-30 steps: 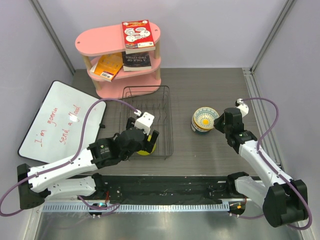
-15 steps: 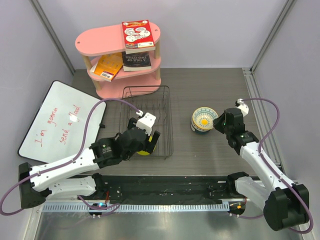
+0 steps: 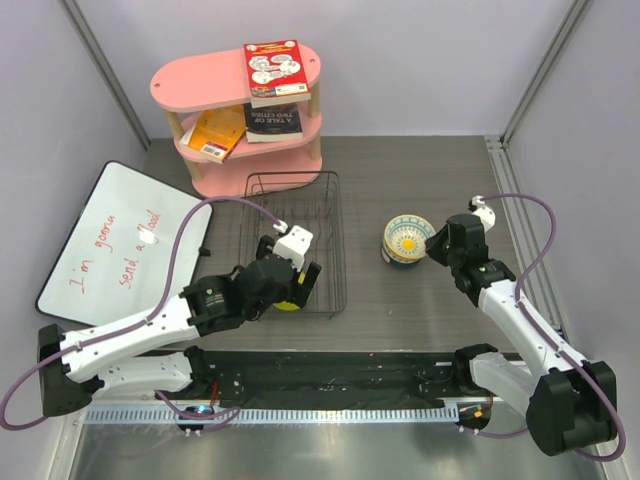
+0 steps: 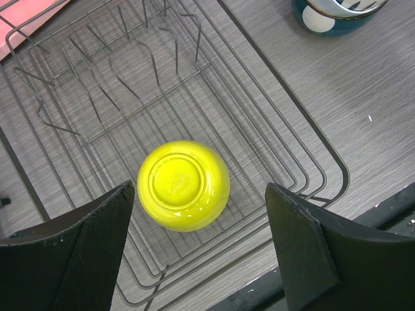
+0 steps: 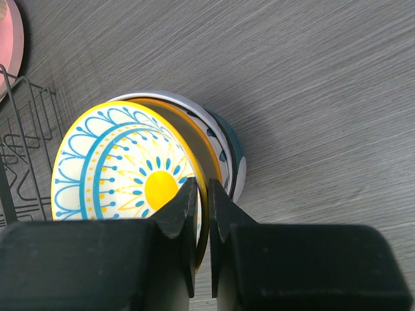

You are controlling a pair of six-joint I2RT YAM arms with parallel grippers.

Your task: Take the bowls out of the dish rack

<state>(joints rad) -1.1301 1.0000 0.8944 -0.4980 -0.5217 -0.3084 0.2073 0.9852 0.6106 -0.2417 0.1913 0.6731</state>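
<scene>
Where the black wire dish rack [image 4: 259, 129] stands, we record one glossy yellow-green bowl [image 4: 183, 186] upturned at its 6 o'clock end. The left gripper [image 4: 199, 194] is spread wide above it, holding nothing. At the rack's 3 o'clock, the right gripper [image 5: 202, 194] pinches the rim of a teal-patterned bowl [image 5: 123, 175] tilted on stacked bowls [image 5: 235, 165]. Whiteboard [image 3: 120, 240], 9 o'clock: red handwriting, "I'm gonna send a flood".
</scene>
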